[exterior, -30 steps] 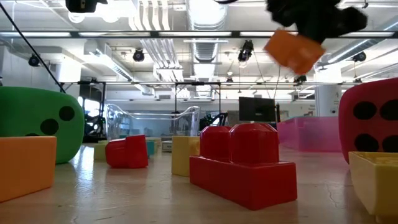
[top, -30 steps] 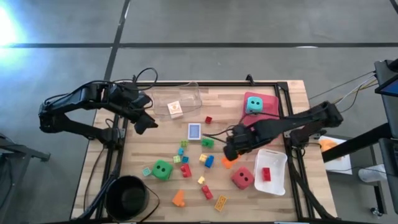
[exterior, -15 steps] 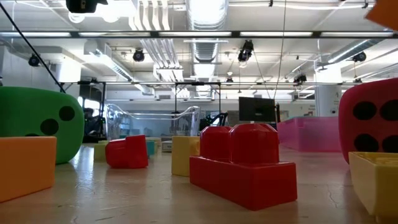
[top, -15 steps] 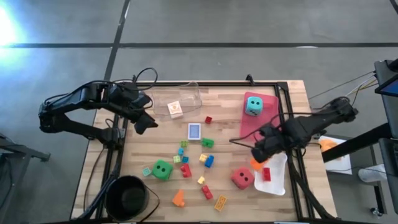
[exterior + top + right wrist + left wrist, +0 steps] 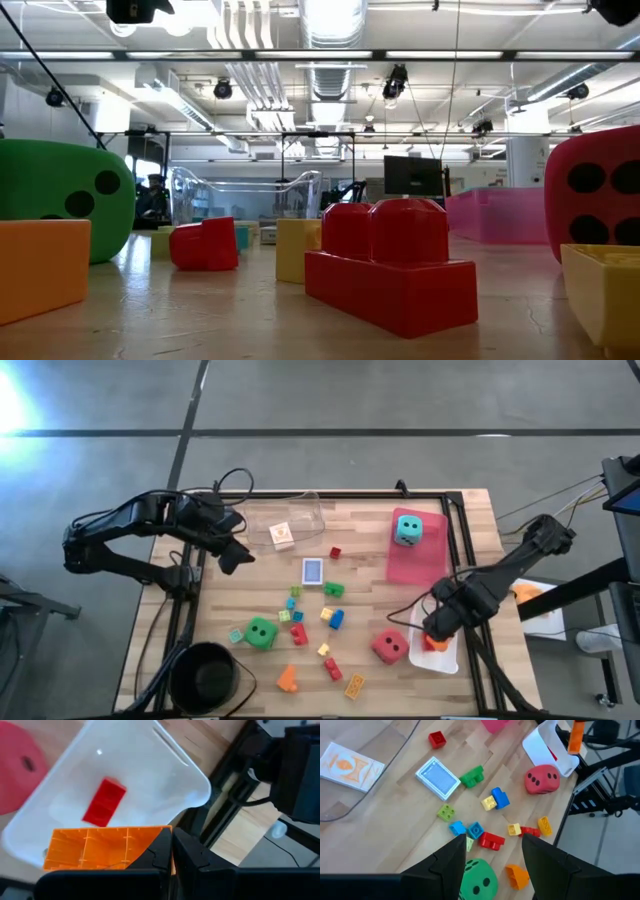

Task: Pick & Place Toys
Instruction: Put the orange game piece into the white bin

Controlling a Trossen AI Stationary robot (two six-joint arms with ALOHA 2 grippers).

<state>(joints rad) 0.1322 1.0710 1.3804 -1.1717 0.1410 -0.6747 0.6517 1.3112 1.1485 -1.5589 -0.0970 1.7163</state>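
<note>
My right gripper hangs over the white tray at the table's right, shut on an orange brick. A red brick lies in that tray below it. Small bricks lie scattered mid-table around a blue card box, a green die and a red die. A teal die sits on the pink tray. My left gripper stays raised over the table's left side, open, with nothing between its fingers. My right gripper pinches the orange brick at one end between its two fingers. The fingers come from above, pointing down. The brick hangs below them, its hollow underside toward the wrist camera, lifted clear above the white tray.
A clear tray with a card stands at the far side. A black bowl sits at the near left corner. Black frame rails run along the table's right edge beside the white tray.
My right gripper has carried the orange brick from mid-table toward the table's right and near edge, turning as it went, and now hangs over the white tray. The brick has left the low view.
</note>
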